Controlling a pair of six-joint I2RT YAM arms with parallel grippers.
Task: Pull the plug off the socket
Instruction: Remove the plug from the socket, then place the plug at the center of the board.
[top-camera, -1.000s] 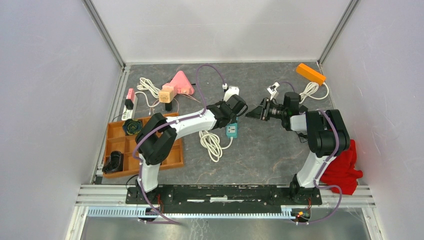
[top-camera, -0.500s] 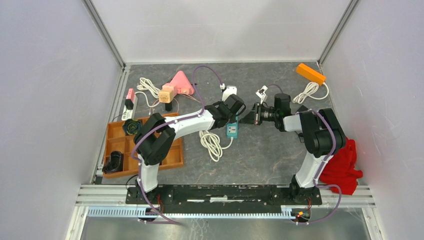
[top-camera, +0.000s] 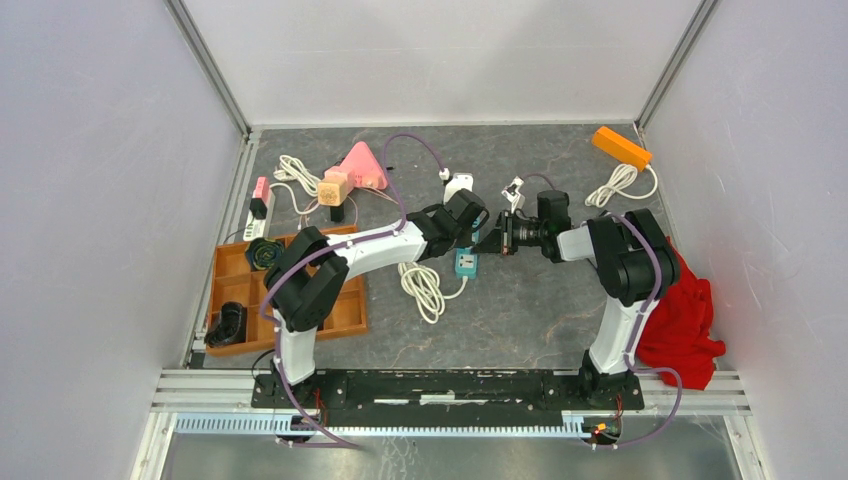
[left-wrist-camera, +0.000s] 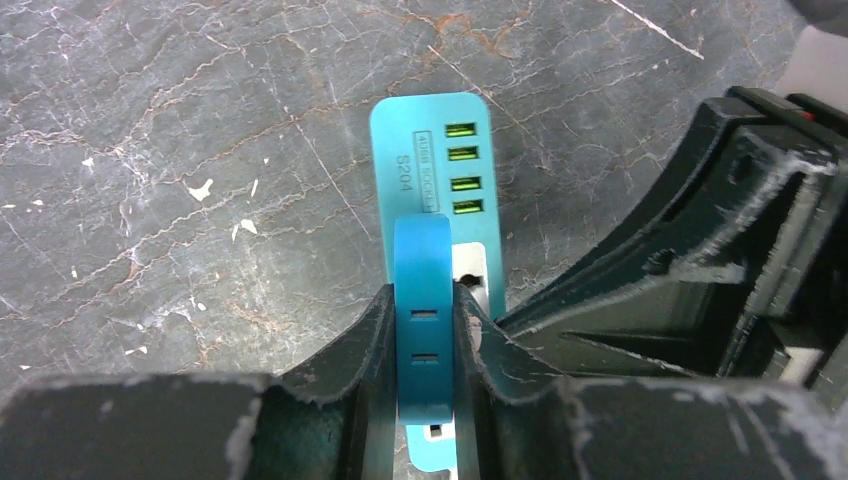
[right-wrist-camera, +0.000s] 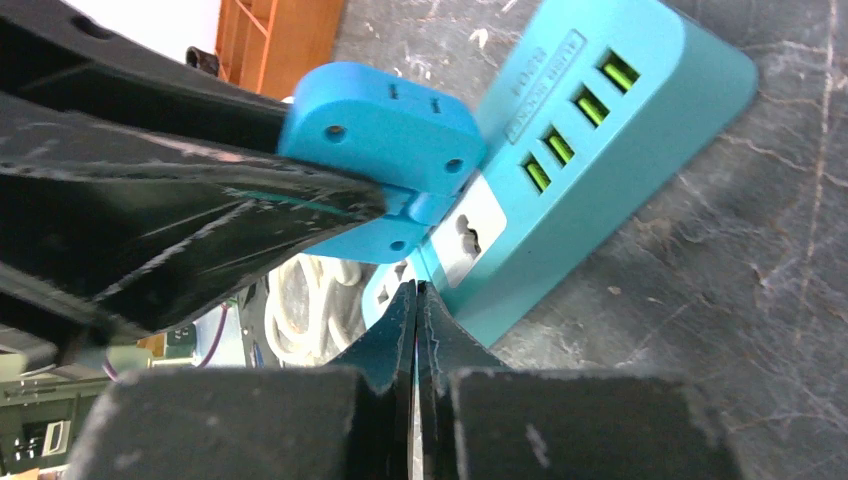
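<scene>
Blue plug (left-wrist-camera: 424, 340) stands in the teal socket (left-wrist-camera: 430, 150) on the desk (left-wrist-camera: 150, 150), your left tool (left-wrist-camera: 424, 300) clamped across it; your right tool (right-wrist-camera: 415, 295), shut and empty, points in from the right, tips just beside the plug.

Blue plug (left-wrist-camera: 424, 300) stands seated in the teal socket strip (left-wrist-camera: 432, 140), which lies flat, just beside its 4 green ports (left-wrist-camera: 459, 168).

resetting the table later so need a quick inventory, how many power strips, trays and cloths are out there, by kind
power strips: 3 (teal strip, orange strip, white strip at the left edge)
tray: 1
red cloth: 1
total: 5
</scene>
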